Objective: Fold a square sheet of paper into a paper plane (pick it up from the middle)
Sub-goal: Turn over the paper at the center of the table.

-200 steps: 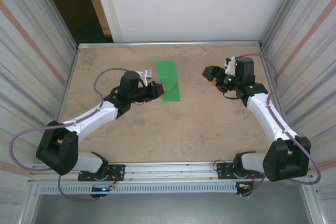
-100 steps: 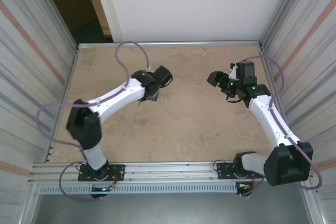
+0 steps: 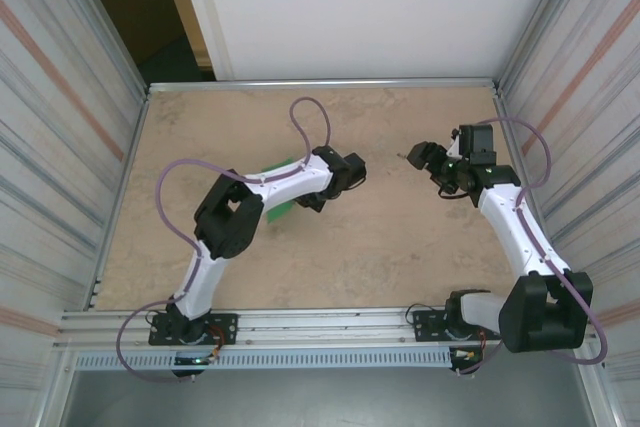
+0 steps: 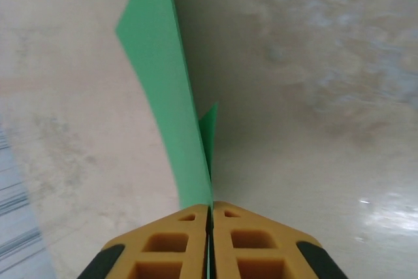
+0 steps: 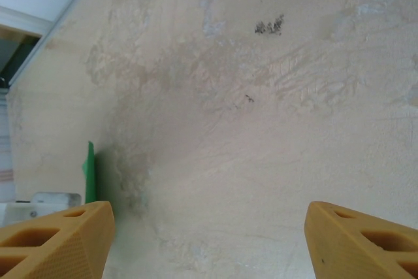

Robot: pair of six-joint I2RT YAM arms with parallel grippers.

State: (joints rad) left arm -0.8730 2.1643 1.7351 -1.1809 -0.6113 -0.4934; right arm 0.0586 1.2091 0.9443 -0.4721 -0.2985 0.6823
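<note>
One second on, left jaws have carried the clamped green paper [image 4: 163,96] downward; right jaws apart.

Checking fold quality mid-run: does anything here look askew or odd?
The green paper, pinched in the shut left gripper, is seen nearly edge-on; its two layers look uneven, one flap far shorter than the other.

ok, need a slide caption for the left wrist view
Left gripper pinched shut on the green paper, the sheet stretching out ahead of the fingers above the beige table.
</note>
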